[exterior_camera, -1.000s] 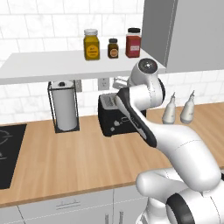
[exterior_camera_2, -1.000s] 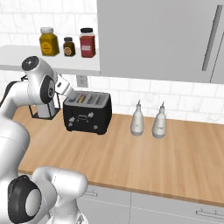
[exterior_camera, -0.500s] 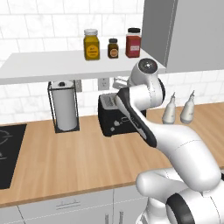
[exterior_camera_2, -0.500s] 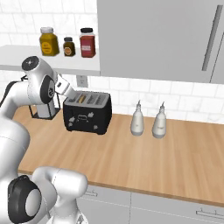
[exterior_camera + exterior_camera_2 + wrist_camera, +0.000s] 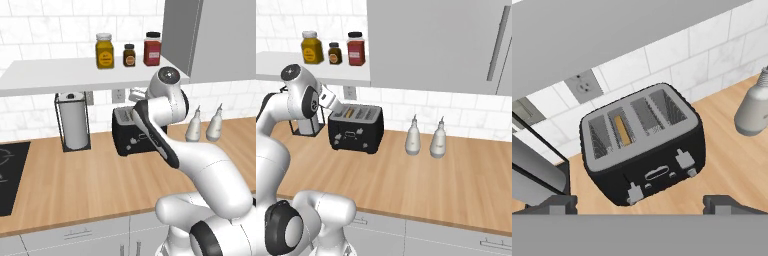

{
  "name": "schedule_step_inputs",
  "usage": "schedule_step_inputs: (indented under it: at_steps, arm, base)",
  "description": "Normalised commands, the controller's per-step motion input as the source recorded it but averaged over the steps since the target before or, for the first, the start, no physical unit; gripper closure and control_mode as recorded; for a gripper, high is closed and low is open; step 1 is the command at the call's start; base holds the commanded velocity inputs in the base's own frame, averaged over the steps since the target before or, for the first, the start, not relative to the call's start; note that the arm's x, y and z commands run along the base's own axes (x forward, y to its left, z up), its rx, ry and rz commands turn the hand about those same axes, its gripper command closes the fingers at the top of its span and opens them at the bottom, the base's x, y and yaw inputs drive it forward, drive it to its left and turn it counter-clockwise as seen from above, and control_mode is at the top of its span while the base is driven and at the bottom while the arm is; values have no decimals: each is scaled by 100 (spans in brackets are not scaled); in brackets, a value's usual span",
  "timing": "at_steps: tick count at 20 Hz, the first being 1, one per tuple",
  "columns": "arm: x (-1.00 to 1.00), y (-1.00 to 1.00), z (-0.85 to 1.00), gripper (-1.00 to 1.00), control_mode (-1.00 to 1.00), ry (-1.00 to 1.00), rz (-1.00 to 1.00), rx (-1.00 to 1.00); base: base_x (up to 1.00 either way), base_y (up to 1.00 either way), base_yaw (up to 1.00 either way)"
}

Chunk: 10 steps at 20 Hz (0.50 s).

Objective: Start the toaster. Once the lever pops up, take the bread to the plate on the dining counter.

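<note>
Nothing has moved since the earlier frame: my arm hangs where it was. My claw [image 5: 639, 204] is spread wide and empty, poised above the toaster [image 5: 643, 142] on the table [image 5: 421, 175] to sight its levers. The bread [image 5: 622, 131] sits in the toaster's second slot, sunk deep, ready for toasting.

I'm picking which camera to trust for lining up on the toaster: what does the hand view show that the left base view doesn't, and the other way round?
Hand view alone: the toaster's slotted top, with the bread sunk in the second slot from the left.

Left base view alone: three jars on the shelf, the upright paper towel roll, the dark cooktop, and the arm crossing in front of the toaster.

Both: the black toaster, its white front knobs, the wood counter and tiled wall.
</note>
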Motion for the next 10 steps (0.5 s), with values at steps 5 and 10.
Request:
schedule_step_inputs:
  at_steps: [5,10]
  arm:
    - [0,0,0,-100,-100,0,0,0]
    - [0,0,0,-100,-100,0,0,0]
  base:
    - [0,0,0]
    - [0,0,0]
